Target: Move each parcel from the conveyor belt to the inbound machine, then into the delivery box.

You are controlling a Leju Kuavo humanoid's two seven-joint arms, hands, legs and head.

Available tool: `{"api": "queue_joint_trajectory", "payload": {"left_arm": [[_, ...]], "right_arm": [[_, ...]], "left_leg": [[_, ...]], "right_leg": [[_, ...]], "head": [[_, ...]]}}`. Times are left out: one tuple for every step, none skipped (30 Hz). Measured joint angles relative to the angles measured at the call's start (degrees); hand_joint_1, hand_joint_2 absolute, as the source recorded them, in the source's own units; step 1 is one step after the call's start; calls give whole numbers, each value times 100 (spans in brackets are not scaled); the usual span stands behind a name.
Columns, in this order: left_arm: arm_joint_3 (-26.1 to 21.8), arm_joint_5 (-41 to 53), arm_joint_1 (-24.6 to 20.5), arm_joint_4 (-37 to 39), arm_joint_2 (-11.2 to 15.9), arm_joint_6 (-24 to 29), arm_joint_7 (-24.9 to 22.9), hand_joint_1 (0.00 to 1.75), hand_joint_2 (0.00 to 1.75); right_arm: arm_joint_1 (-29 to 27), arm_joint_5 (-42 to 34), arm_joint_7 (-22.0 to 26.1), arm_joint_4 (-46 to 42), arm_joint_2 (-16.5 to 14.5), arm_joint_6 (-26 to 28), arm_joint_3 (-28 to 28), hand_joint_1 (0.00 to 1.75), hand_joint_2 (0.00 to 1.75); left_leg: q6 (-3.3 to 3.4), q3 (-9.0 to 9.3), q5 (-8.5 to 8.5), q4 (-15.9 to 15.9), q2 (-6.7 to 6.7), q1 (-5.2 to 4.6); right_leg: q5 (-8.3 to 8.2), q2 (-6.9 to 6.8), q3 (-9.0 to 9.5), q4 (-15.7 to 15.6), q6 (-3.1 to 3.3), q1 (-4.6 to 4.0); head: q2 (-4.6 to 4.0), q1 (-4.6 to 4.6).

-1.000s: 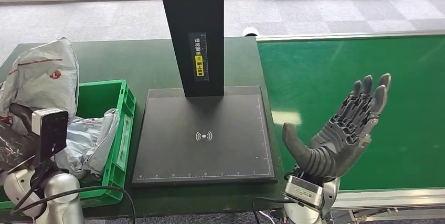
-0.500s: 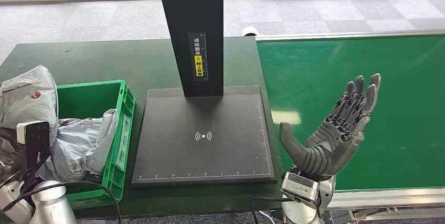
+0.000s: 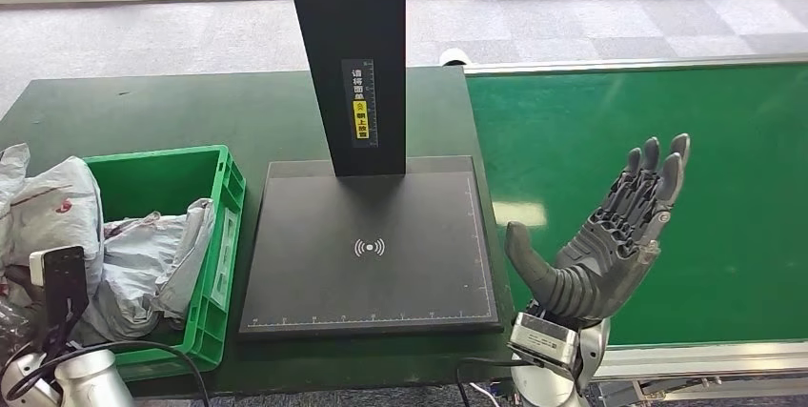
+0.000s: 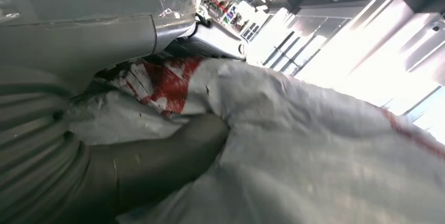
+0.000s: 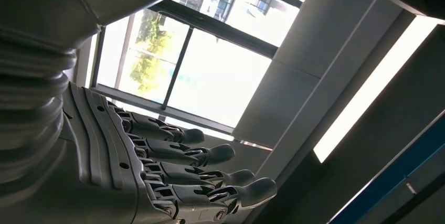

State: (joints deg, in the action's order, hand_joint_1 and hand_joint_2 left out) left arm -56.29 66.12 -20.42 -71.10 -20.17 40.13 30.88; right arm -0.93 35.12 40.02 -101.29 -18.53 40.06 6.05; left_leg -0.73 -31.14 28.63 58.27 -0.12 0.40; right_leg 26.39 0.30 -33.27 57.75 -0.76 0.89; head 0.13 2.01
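Lowered since the earlier frame, the parcel (image 3: 52,202) is being released by the left hand (image 4: 157,156) at the box (image 3: 214,235); soft and light, it is best pinched by a fold. The right hand (image 3: 600,245) is spread, holding nothing.

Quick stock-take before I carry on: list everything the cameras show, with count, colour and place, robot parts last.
Table: one, dark green, under the crate and the scan pad.
Conveyor belt: one, bright green, right of the table, nothing on the visible part.
Inbound machine: one, black flat pad with a black post, mid-table.
Delivery box: one green crate, left of the pad.
Parcels in the box: grey bags, count unclear.
Parcel being released: one, grey with red print, at the crate's left end.
Left hand: open, letting go of the parcel.
Right hand: open, fingers spread, raised over the belt's near edge.
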Motion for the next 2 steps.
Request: {"api": "queue_joint_trajectory", "payload": {"left_arm": [[-28,-27,-19,33,-2,1,46,0,175],[-45,-38,-29,49,-3,1,68,0,175]], "right_arm": [[0,7,0,0,0,0,0,0,175],[0,10,0,0,0,0,0,0,175]], "left_leg": [[0,0,0,0,-1,0],[0,1,0,0,-1,0]], "right_leg": [[0,-1,1,0,0,0],[0,-1,1,0,0,1]], "head": [[0,0],[0,0]]}}
